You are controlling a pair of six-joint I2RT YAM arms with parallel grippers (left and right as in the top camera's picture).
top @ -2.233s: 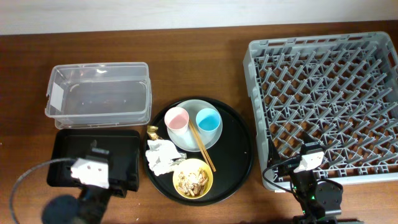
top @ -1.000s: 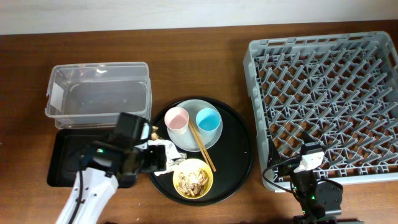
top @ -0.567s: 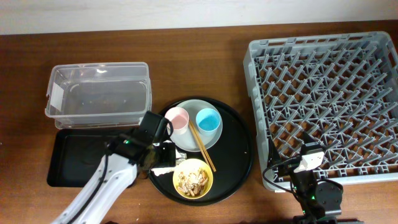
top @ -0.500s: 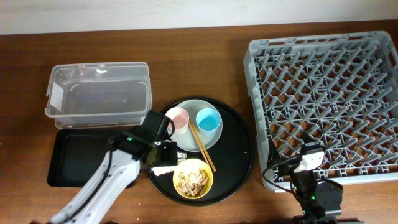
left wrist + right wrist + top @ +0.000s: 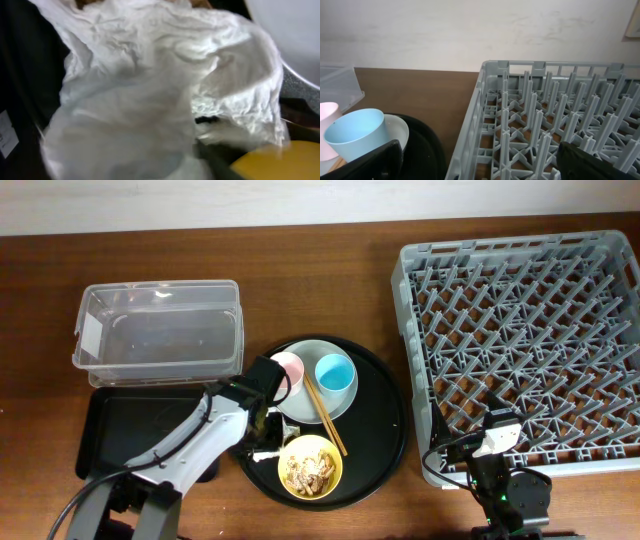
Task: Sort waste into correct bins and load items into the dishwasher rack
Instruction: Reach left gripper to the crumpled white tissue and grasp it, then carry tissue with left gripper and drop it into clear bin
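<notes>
The left claw (image 5: pixel 263 410) is lowered onto the crumpled tissue (image 5: pixel 150 90) at the left side of the round tray (image 5: pixel 385 420). In the wrist view the frame is almost filled by the white paper, so the fingers are hidden and it cannot be told whether they are apart or closed on it. From overhead only scraps of the tissue are seen, since most of it is covered by the arm.

The tissue is hemmed in closely. The plate (image 5: pixel 295 406) lies just beside it on the right, the yellow bowl (image 5: pixel 332 476) with its food scraps (image 5: pixel 306 467) just in front, and the pink cup (image 5: pixel 291 366) is right against the wrist. The blue cup (image 5: pixel 335 374) is set next to the pink one on the plate, and the chopsticks (image 5: pixel 325 415) are laid from the plate onto the round tray beside the bowl.

The clear tub (image 5: pixel 160 285) and the shallow black tray (image 5: pixel 110 430) are placed to the left on the surface (image 5: pixel 320 270).

The right claw (image 5: pixel 477 150) is held with its fingers apart at the front edge of the rack (image 5: pixel 402 330), touching nothing.
</notes>
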